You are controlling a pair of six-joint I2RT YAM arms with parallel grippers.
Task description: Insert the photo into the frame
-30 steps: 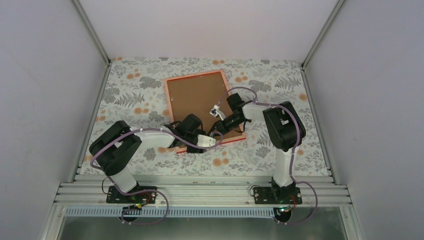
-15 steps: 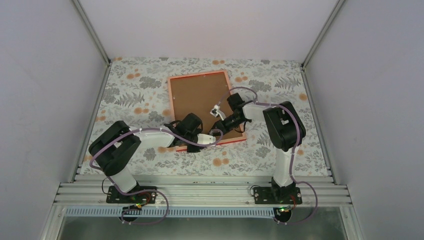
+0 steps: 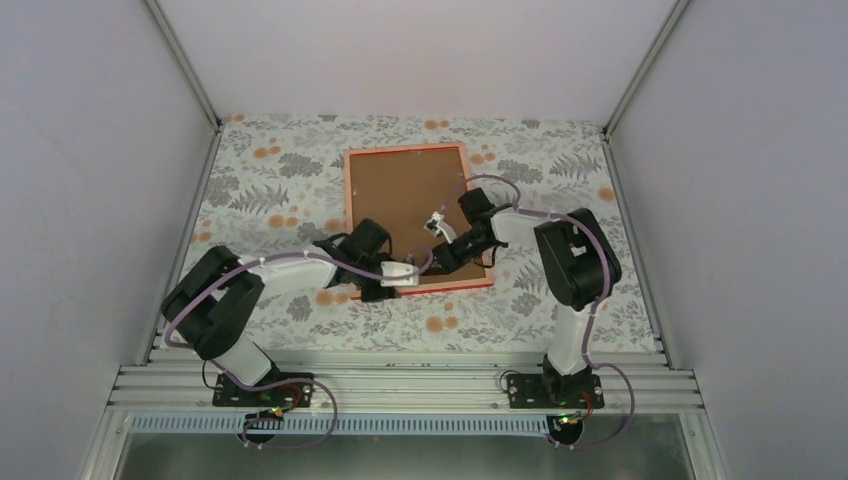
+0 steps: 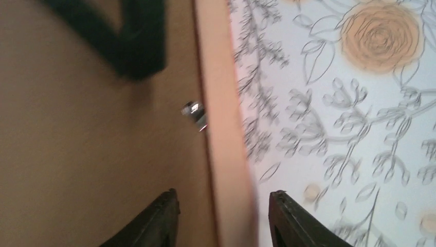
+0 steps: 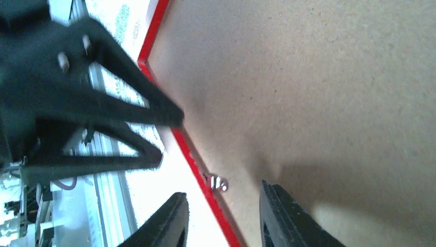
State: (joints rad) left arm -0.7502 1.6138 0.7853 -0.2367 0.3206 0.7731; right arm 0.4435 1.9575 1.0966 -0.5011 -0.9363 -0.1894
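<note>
The red frame (image 3: 405,150) lies face down on the floral tablecloth, its brown backing board (image 3: 405,195) facing up. The photo is hidden. My left gripper (image 3: 412,272) is open at the frame's near edge; in the left wrist view the gripper (image 4: 223,198) straddles the pale orange-pink frame rim (image 4: 221,128), next to a small metal tab (image 4: 195,114). My right gripper (image 3: 437,262) is open just beside it; in the right wrist view the gripper (image 5: 223,198) straddles the red rim (image 5: 190,154) and a metal tab (image 5: 218,182). The left gripper's black fingers (image 5: 128,108) show there too.
The floral tablecloth (image 3: 270,190) covers the table between grey side walls. An aluminium rail (image 3: 400,380) runs along the near edge with both arm bases on it. The two grippers are close together at the frame's near edge.
The frame has turned clockwise and now lies nearly square with the table. The left arm has swung left with it. Both grippers stay open at the near edge.
</note>
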